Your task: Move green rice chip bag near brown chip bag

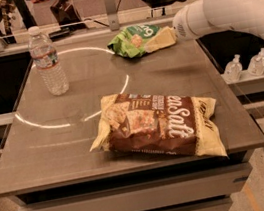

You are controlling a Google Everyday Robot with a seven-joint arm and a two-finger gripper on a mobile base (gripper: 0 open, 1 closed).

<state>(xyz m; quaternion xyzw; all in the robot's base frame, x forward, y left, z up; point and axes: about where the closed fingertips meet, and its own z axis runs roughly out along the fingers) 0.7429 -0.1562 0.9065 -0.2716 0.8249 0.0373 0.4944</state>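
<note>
The green rice chip bag lies at the far edge of the grey table, right of its middle. The brown chip bag lies flat near the front edge, with its pale yellow ends pointing left and right. The two bags are well apart. My white arm reaches in from the right. My gripper is at the green bag's right end and is still open above it. The bag rests on the table.
A clear water bottle stands upright at the table's back left. Two small pump bottles stand on a ledge right of the table. A railing and chairs are behind the table's far edge.
</note>
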